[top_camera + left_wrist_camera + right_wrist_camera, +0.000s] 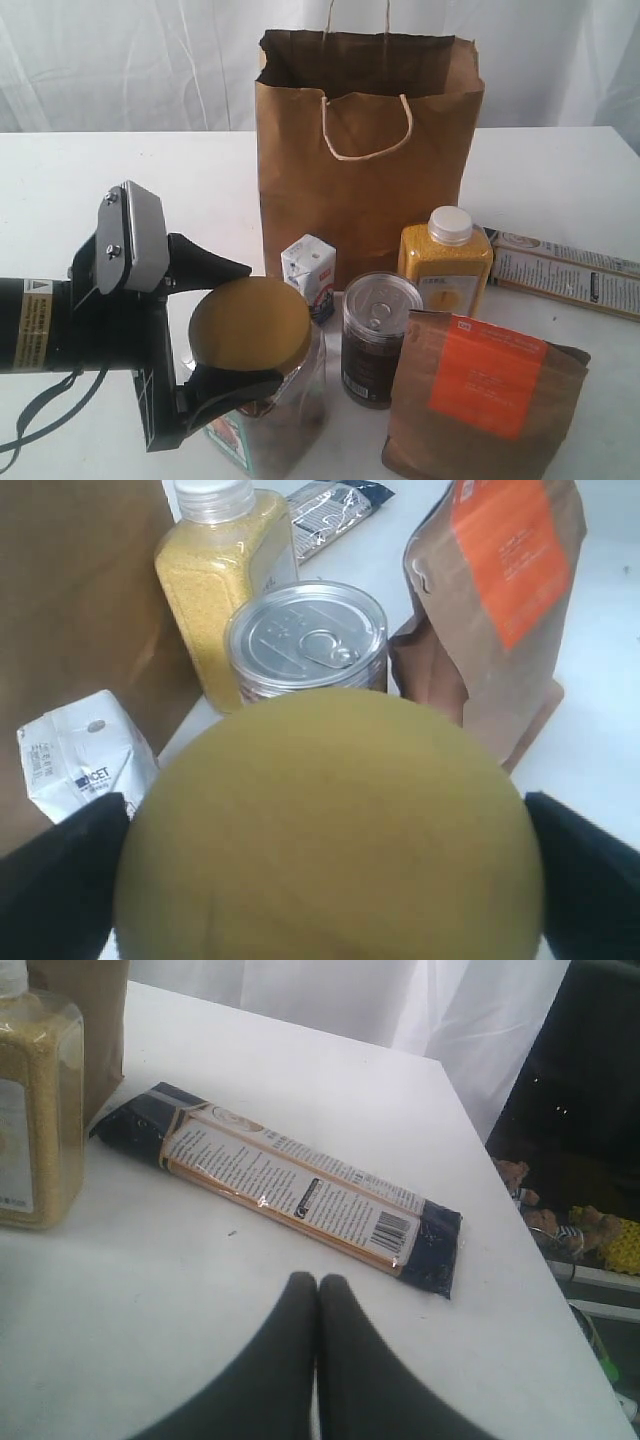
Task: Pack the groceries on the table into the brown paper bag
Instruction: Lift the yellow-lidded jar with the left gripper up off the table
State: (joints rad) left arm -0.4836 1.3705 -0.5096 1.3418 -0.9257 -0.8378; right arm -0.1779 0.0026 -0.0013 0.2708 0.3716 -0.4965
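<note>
My left gripper [255,325] is open around the yellow-lidded clear jar [250,330], a black finger on each side of its lid [330,830]; the jar stands at the table's front. Beside it are the silver-topped can [380,335], the white-blue carton [310,270], the white-capped yellow bottle [445,265] and the orange-labelled brown pouch [485,400]. The flat printed box [290,1185] lies at the right, ahead of my right gripper [317,1285], which is shut and holds nothing. The brown paper bag [365,140] stands open-topped behind the group. No white lumps are in view.
The white table [120,170] ends close to the printed box on the right, with a dark space and soft toys [560,1225] beyond that edge. A white curtain [130,60] hangs behind the bag. The can [305,640] and pouch [500,590] stand close to the jar.
</note>
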